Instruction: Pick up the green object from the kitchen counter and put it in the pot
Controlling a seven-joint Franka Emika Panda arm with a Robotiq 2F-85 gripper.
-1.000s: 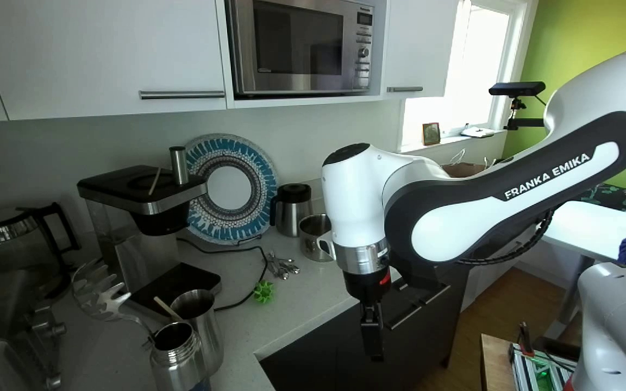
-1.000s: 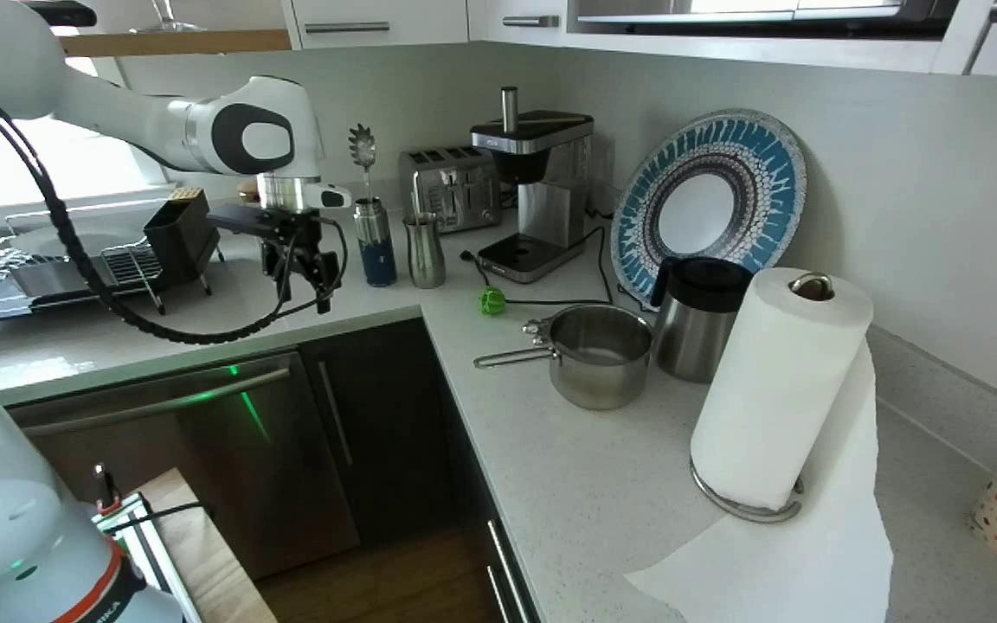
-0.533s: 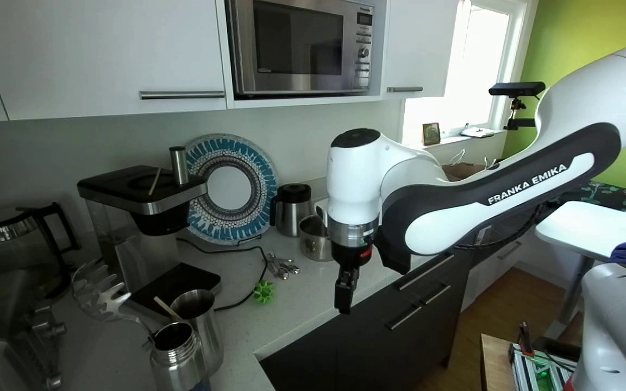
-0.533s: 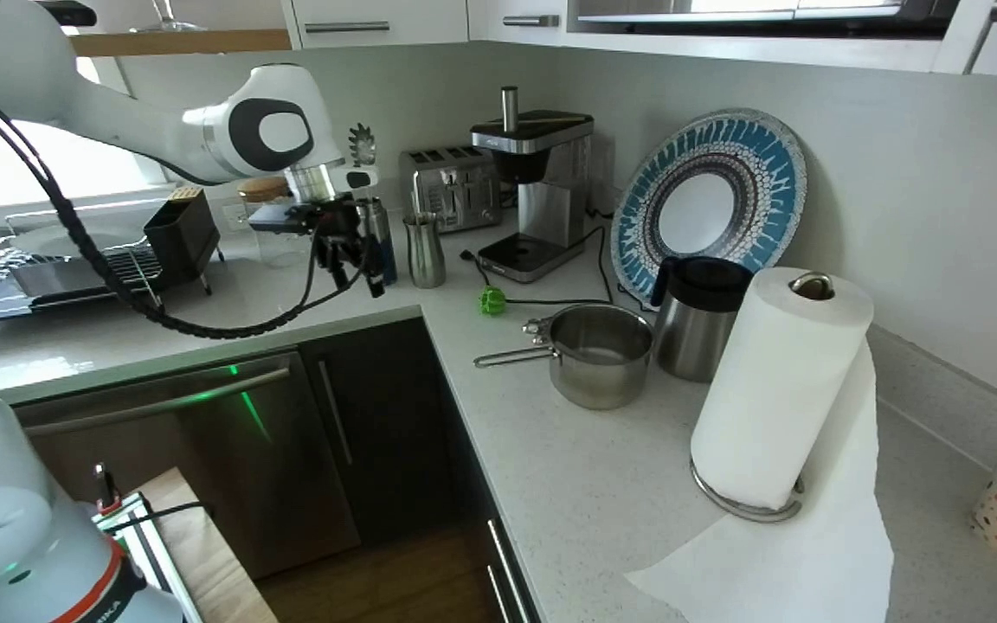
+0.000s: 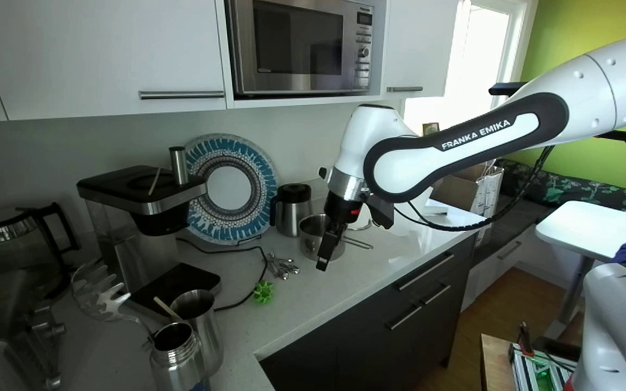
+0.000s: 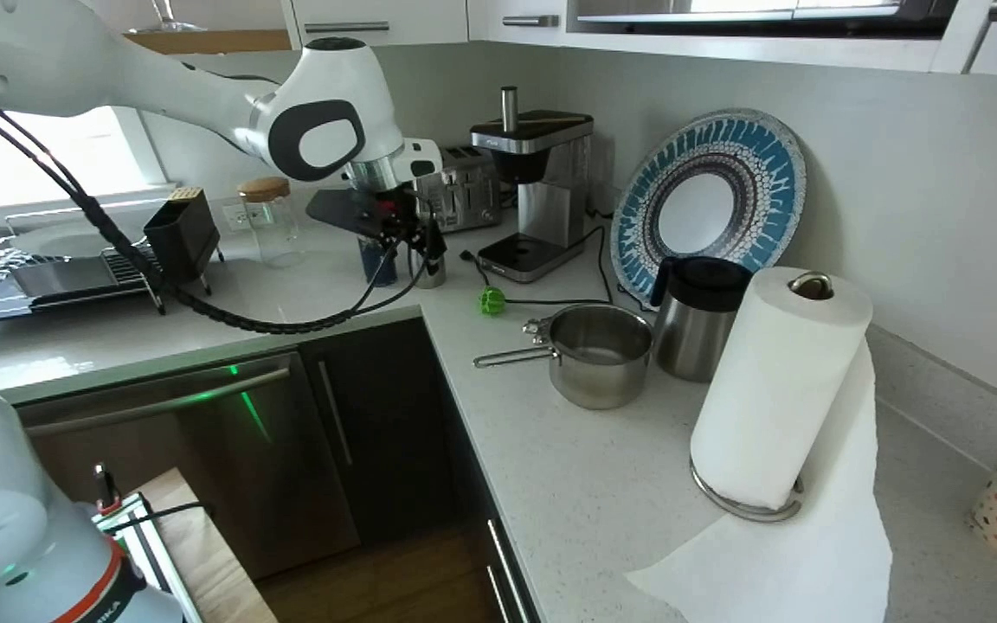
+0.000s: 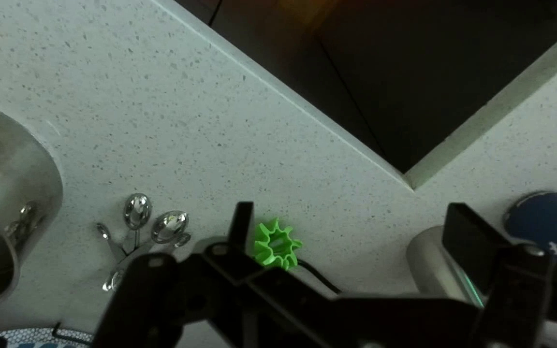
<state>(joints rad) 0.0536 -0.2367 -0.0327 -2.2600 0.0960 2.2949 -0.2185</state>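
Hanging near the inner corner of the kitchen counter (image 6: 568, 484), the gripper (image 7: 354, 231) has its fingers (image 7: 242, 222) spread wide, nothing pinched between them. Step in hand, by the look of it: the reach that comes before the pick. Neither half of the task is done.

Green object (image 7: 277, 245) (lobed all round and hollow-looking at its middle, rather like a cog) lies on the counter, a black cord (image 7: 319, 277) running right by it. Seen from the wrist, it shows inside the gap but well off centre, hard by one finger. In both exterior views the gripper stands apart from it. Pot (image 6: 600, 368) sits farther along the same counter, with spoons (image 7: 137, 211) lying between the two; nothing green shows in it.

Next move calls for a sideways shift until the green object sits midway between the fingers, then a descent and a gentle pinch. Dropping straight from the present line-up would risk a fingertip landing on the lobes or shoving the piece against the cord. Height of the tips above the counter is hard to judge: dark fingers, slanting exterior views. Once gripped, it should need lifting enough to pass over the spoons and into the pot.
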